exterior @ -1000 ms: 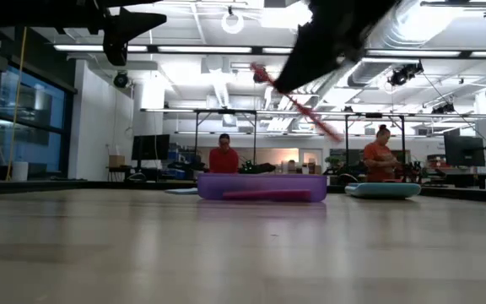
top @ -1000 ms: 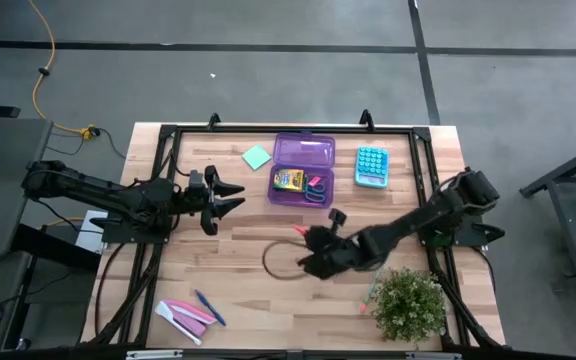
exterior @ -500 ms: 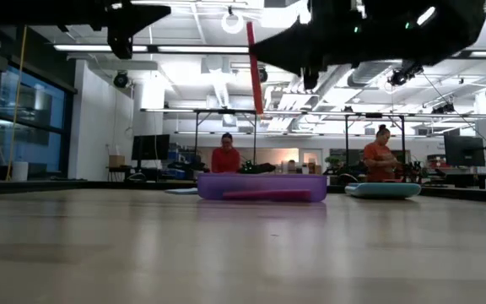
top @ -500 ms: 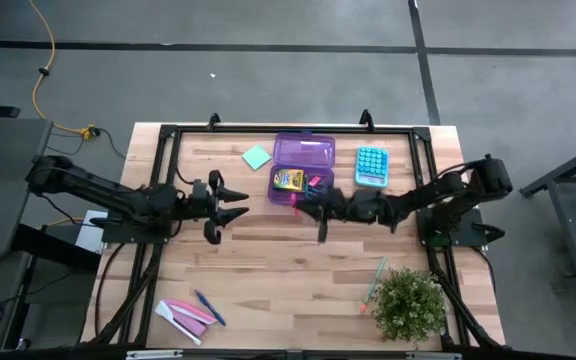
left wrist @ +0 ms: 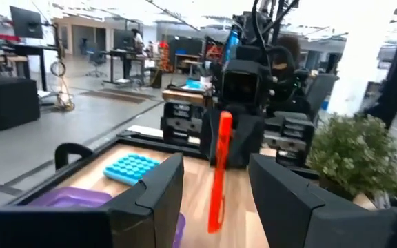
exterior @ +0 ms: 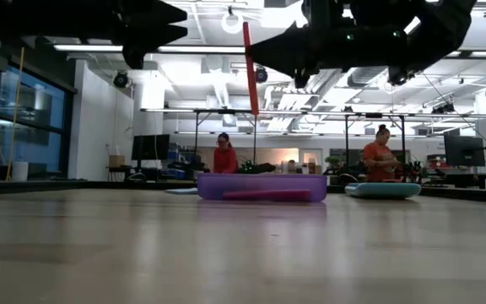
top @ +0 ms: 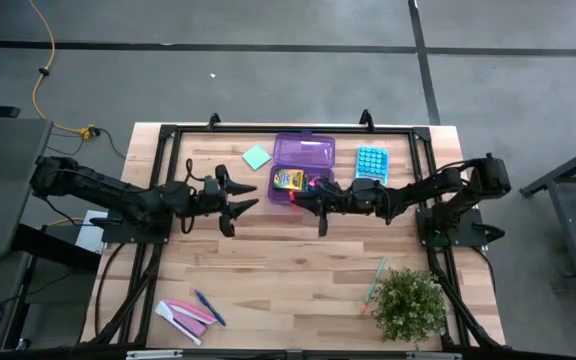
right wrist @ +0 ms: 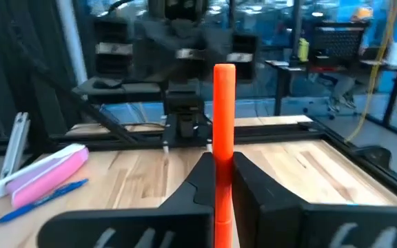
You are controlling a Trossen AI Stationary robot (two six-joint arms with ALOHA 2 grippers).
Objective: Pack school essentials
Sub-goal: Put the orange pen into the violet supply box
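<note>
Standing upright in the clenched right tool [right wrist: 216, 182], the orange-red pen [right wrist: 223, 138] hangs near the middle of the high view, just over the lower edge of the purple case [top: 304, 152], where the yellow crayon box [top: 287, 180] already lies. To finish well, tilt the pen flat, clear the case wall, and let go low over open space. Left of the case, the left tool [top: 238, 200] waits with fingers spread, above the counter [top: 268, 270].
</note>
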